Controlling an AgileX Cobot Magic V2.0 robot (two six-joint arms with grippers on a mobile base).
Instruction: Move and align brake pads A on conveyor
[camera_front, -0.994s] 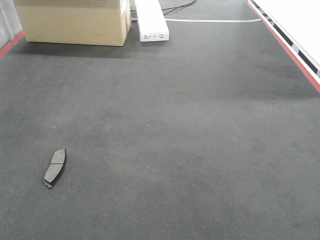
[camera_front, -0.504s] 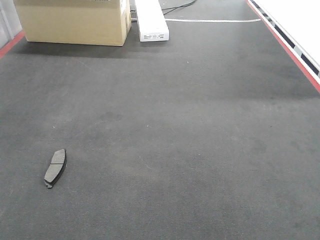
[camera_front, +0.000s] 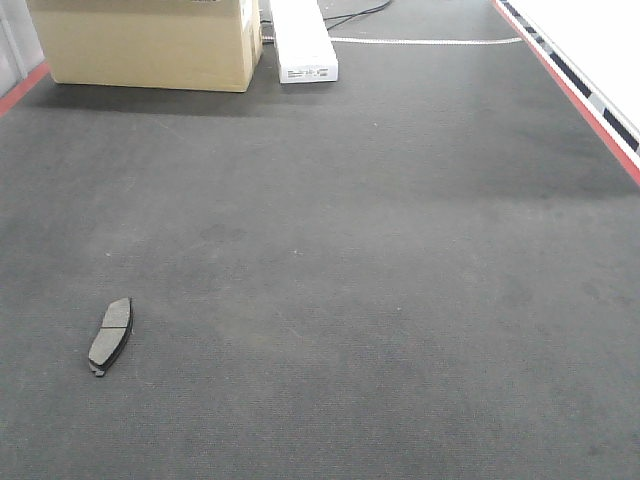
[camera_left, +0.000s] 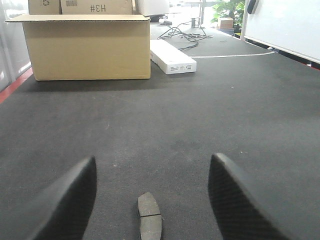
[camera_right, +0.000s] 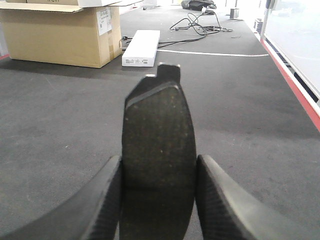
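The big dark conveyor (camera_front: 400, 250) carries a cardboard box (camera_front: 150, 45) and a white box (camera_front: 300, 40) at 11 o'clock. The left claw (camera_left: 152, 164), spread wide, faces a brake pad (camera_front: 110, 335) lying at 8 o'clock. The right claw (camera_right: 159, 167) pinches another pad (camera_right: 157, 130).

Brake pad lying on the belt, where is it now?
The brake pad lies near-left on the conveyor in the front view, low and centred before the open left tool.

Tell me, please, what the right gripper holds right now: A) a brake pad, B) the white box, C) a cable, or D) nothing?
A: the right wrist view shows the right gripper clamped on a dark brake pad that stands between its fingers.
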